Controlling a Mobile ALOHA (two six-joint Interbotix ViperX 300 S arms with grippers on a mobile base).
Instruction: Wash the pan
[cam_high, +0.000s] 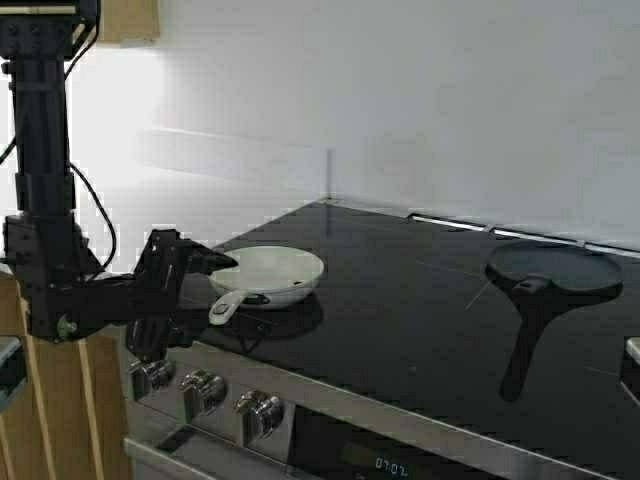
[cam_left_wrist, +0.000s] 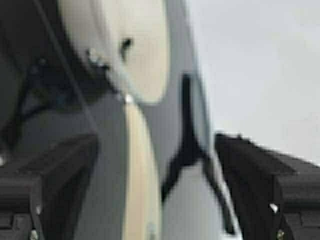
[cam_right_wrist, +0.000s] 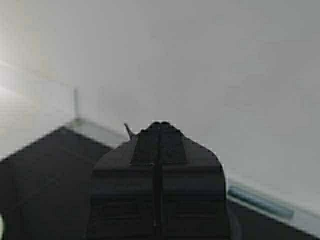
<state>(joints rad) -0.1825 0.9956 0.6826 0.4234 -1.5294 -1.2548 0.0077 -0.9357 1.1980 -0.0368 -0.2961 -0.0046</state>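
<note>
The pan (cam_high: 272, 272), small, round and cream, sits on the front left of the black glass hob (cam_high: 400, 330), its pale handle (cam_high: 228, 305) pointing toward the front edge. My left gripper (cam_high: 213, 292) is open at the handle's end. In the left wrist view the handle (cam_left_wrist: 142, 175) lies between the two spread fingers (cam_left_wrist: 55, 185), nearer one of them, with the pan bowl (cam_left_wrist: 135, 45) beyond it. My left gripper (cam_left_wrist: 157, 195) holds nothing. My right gripper (cam_right_wrist: 160, 126) is shut and empty, raised, facing the white wall.
A flat black pan (cam_high: 555, 268) with a long black handle (cam_high: 525, 345) lies on the hob's right side. Three metal knobs (cam_high: 205, 390) line the cooker front below the left gripper. A wooden block (cam_high: 60, 410) stands at the far left. White walls close the back.
</note>
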